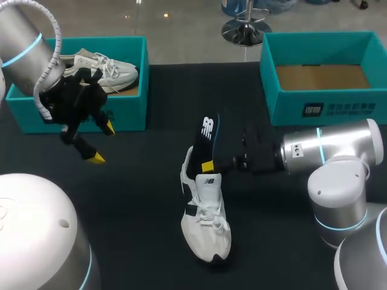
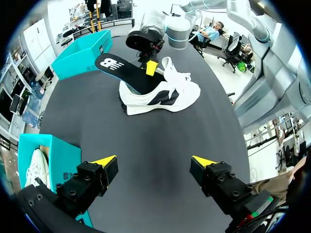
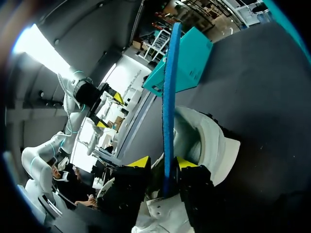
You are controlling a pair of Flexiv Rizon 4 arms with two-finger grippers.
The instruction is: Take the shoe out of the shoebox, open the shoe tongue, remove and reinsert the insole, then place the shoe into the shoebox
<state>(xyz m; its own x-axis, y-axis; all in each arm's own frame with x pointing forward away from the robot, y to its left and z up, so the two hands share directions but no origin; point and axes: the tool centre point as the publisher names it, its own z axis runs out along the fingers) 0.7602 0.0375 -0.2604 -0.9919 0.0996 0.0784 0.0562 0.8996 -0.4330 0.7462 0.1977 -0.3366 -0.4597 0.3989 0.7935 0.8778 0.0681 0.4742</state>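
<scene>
Shoe [image 1: 205,225] toe toward robot, insole [image 1: 207,136] slanting up from heel, pinched in right hand [image 3: 164,165], left hand [image 2: 154,161] wide

White shoe [image 1: 205,223] upright, black insole [image 1: 205,142] seemingly half out; empty teal shoebox [image 1: 290,107] beyond.

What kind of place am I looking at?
Probably a robotics lab bench: left arm and right arm over a black table, teal shoeboxes, a white shoe with its insole half out.
</scene>
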